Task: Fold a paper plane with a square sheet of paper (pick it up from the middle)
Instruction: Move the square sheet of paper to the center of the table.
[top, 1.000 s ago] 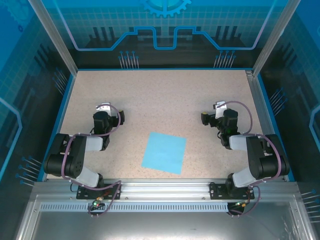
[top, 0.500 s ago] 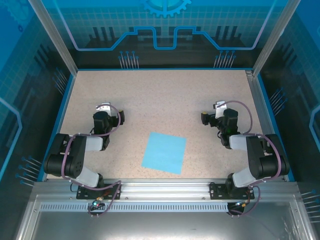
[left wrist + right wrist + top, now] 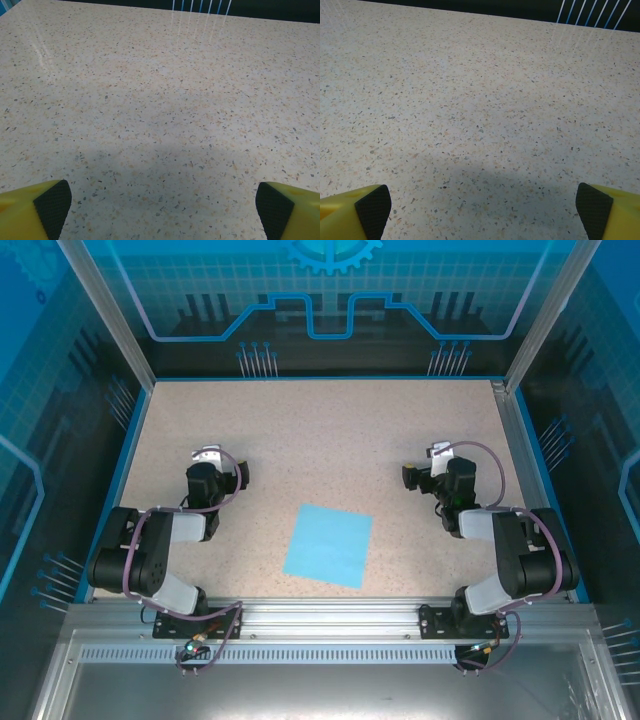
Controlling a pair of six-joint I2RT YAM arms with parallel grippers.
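Bright, even light from above; all 3 views are sharp. Glare streaks the far tabletop (image 3: 160, 100) in both wrist views, with soft shadow nearer.

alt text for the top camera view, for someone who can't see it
A flat light-blue square sheet of paper lies on a speckled beige table, near the front edge and between two robot arms. The left arm and right arm sit folded at either side, neither touching the paper.
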